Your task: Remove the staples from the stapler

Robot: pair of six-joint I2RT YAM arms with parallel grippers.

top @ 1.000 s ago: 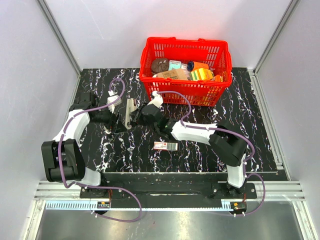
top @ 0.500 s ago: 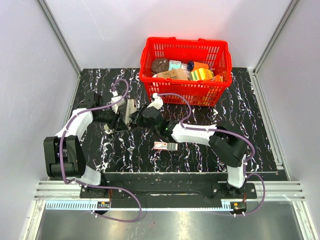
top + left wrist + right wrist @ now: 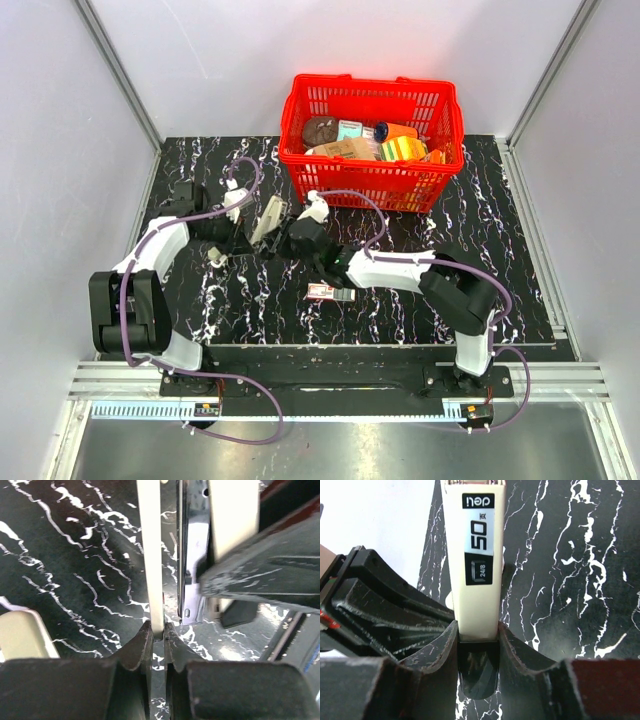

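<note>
Left hand [image 3: 158, 632] pinches thin edge of stapler [image 3: 474, 570]; right hand [image 3: 478, 630] clamps its end (basket [image 3: 400, 195] near).

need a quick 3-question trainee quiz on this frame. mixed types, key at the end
1. True or false: the small labelled box lies on the table, touched by neither pincer.
2. What does the right pincer clamp? A) the stapler B) a basket handle C) nothing
3. How many pincers grip the stapler?
Key: 1 true. 2 A. 3 two; the left pincer is shut on it as well.
</note>
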